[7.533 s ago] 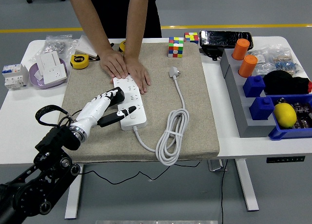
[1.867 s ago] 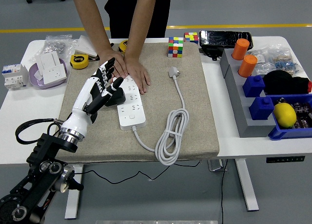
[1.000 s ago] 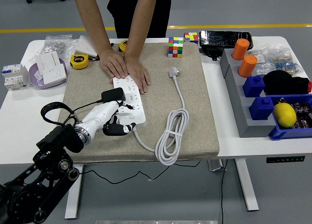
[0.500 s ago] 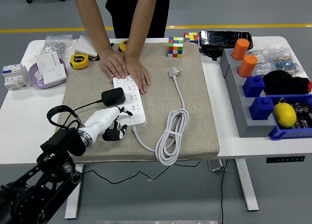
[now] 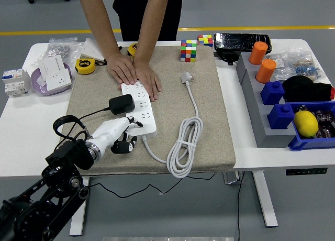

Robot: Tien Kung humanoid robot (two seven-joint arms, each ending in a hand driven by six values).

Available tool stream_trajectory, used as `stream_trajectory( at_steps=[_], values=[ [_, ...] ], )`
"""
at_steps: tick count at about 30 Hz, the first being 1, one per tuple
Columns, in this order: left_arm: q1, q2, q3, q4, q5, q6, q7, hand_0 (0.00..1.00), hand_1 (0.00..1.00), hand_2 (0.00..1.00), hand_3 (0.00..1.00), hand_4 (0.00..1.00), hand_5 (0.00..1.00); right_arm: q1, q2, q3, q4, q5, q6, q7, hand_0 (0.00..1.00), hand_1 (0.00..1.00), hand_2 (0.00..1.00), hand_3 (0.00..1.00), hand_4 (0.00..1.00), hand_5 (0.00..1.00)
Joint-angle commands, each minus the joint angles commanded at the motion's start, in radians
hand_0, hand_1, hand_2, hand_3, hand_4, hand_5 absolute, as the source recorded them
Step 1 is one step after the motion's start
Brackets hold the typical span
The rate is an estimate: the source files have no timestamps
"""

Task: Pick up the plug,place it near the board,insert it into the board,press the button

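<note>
The black plug (image 5: 121, 103) is plugged into the left side of the white power board (image 5: 141, 109) on the beige mat, its thin black cable trailing left. My left hand (image 5: 122, 137), white with black fingertips, lies low on the mat at the board's near-left corner. Its fingers are curled and hold nothing; one finger reaches the board's near end. A person's two hands (image 5: 134, 72) press flat on the board's far end. My right arm is out of view.
The board's own white cord lies coiled (image 5: 183, 145) right of it, ending in a white plug (image 5: 187, 78). Two puzzle cubes (image 5: 188, 50) stand at the mat's far edge. A tape measure (image 5: 85, 66) and a purple bowl (image 5: 49, 79) are at the left. Blue bins with a lemon (image 5: 306, 123) stand at the right.
My left hand let go of the black plug at the board's left side, then drew back toward the near edge and curled its fingers. The person's hands stayed put.
</note>
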Motion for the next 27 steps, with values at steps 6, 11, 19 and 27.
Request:
stream_trajectory(
  at_steps=[6, 11, 19, 27],
  values=[
    [-0.001, -0.002, 0.000, 0.010, 0.002, 0.001, 0.000, 0.163, 0.025, 0.153, 0.797, 0.481, 0.002, 0.001, 0.000, 0.000, 0.000, 0.001, 0.000, 0.001, 0.818, 0.747, 0.741, 0.757, 0.998, 0.806],
    [-0.005, -0.007, 0.005, 0.021, 0.008, 0.001, 0.001, 0.163, 0.025, 0.153, 0.802, 0.482, 0.002, 0.002, 0.000, 0.001, 0.000, 0.001, 0.000, 0.000, 0.818, 0.747, 0.742, 0.757, 0.998, 0.806],
    [-0.007, -0.009, 0.010, 0.032, 0.013, -0.004, 0.004, 0.163, 0.024, 0.153, 0.802, 0.483, 0.002, 0.004, 0.000, 0.001, 0.000, 0.002, 0.000, 0.001, 0.818, 0.747, 0.742, 0.757, 0.998, 0.806],
    [-0.007, -0.007, -0.001, 0.016, 0.027, -0.002, 0.002, 0.163, 0.024, 0.153, 0.802, 0.484, 0.002, 0.003, 0.000, 0.001, 0.000, 0.003, -0.001, 0.001, 0.817, 0.747, 0.742, 0.757, 0.998, 0.806]
  ],
)
